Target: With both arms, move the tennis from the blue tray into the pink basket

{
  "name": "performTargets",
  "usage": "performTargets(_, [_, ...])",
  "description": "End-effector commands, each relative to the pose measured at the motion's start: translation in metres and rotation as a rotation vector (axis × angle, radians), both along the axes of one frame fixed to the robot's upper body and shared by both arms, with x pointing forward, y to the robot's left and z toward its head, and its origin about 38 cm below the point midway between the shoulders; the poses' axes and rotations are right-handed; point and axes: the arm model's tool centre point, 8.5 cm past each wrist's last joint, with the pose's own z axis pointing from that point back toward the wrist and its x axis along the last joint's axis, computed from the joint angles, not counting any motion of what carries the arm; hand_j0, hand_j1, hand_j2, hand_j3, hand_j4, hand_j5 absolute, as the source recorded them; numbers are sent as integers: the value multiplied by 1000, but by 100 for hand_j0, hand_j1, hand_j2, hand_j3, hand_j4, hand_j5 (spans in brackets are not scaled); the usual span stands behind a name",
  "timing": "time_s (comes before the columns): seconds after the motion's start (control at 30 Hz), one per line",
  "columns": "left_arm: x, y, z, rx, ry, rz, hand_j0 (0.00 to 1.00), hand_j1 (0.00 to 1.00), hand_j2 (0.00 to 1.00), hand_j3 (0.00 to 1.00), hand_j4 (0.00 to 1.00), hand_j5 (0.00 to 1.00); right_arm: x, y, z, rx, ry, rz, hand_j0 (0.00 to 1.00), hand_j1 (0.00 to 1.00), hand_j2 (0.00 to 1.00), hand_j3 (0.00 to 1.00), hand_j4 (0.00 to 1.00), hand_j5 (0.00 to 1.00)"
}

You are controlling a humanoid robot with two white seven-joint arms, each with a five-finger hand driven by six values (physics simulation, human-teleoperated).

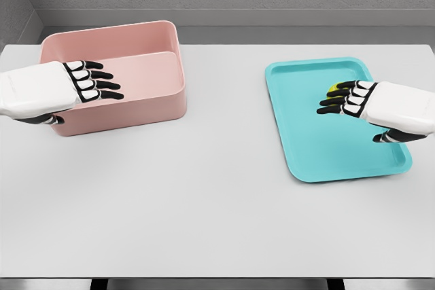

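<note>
Your right robot hand (340,100) hovers with fingers extended, unclosed, over the tennis ball (334,88) on the blue tray (319,161); closing off-centre could roll it away, I judge.

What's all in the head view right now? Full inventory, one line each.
table: 1, white-grey, fills most of the view.
pink basket: 1, pink, far left of the table; looks empty where visible.
blue tray: 1, turquoise, right side of the table.
tennis ball: 1, yellow-green, on the tray's far part, mostly hidden by the right hand.
left hand: 1, white with black joints, fingers spread, holding nothing, over the basket's left part.
right hand: 1, same colours, over the ball; not grasping it.
</note>
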Motion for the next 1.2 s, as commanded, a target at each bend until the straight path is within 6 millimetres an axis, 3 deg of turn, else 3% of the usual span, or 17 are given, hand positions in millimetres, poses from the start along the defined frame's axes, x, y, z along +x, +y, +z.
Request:
performTargets(0.0, [0,0,0,-5,1,1,100,100,100,100,100,100,0,0,0,4,4,-2,100,100,100,100,100,100])
performTargets(0.17, [0,-2,0,-10,2,-2,100,100,100,100,100,100,2,-2,0,6,-4,-10,100,100,100,100,100,100])
performTargets(0.27, [1,-3,-2,-13,6,-6,100,100,100,100,100,100,26,-14,-5,35,-14,-81,100,100,100,100,100,100])
performTargets(0.53, [-6,0,-15,23,51,-2,100,100,100,100,100,100,93,15,8,-116,0,-73,99,99,99,99,99,99])
performTargets(0.73, [-13,11,-19,-5,112,25,100,100,100,100,100,100,138,35,-33,-221,125,-107,99,99,99,99,99,99])
performTargets(0.87, [-16,14,-20,-31,141,34,100,100,100,100,100,100,156,24,-42,-251,145,-176,99,99,99,99,99,99])
performTargets(0.97, [-19,18,-22,-54,172,47,100,100,100,100,100,100,164,-6,-53,-252,187,-277,100,100,100,100,100,100])
performTargets(1.17, [-21,24,-26,-64,201,68,100,100,100,100,100,100,165,-12,-59,-225,201,-304,100,100,100,100,100,100])
